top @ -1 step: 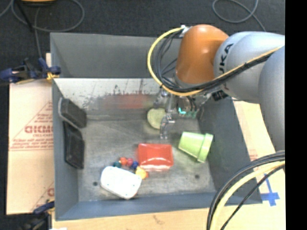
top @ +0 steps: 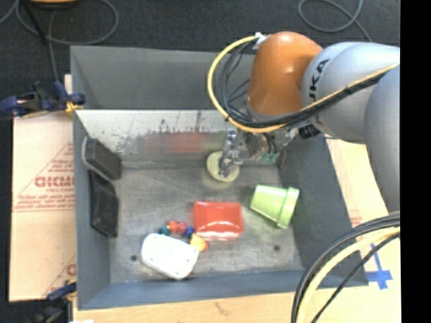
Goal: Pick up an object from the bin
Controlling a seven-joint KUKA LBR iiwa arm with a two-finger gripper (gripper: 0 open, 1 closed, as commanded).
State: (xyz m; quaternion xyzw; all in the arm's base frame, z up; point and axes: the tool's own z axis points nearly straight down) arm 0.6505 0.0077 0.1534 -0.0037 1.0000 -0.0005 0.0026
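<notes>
The gripper (top: 231, 161) hangs low in the bin (top: 135, 79), touching or just above a pale round disc (top: 217, 172) at the foot of the back wall; I cannot tell whether it is spread or pressed together. A green cup (top: 275, 204) lies on its side, just right of the disc and nearer the front. A red block (top: 218, 221) sits straight in front of the disc. Coloured beads (top: 178, 230) and a white case (top: 170, 256) lie farther to the front-left, and two black slabs (top: 104, 204) well to the left.

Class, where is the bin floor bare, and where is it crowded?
Bare: the floor between the black slab and the red block; also the front corner by the green cup. Crowded: around the white case and beads.
</notes>
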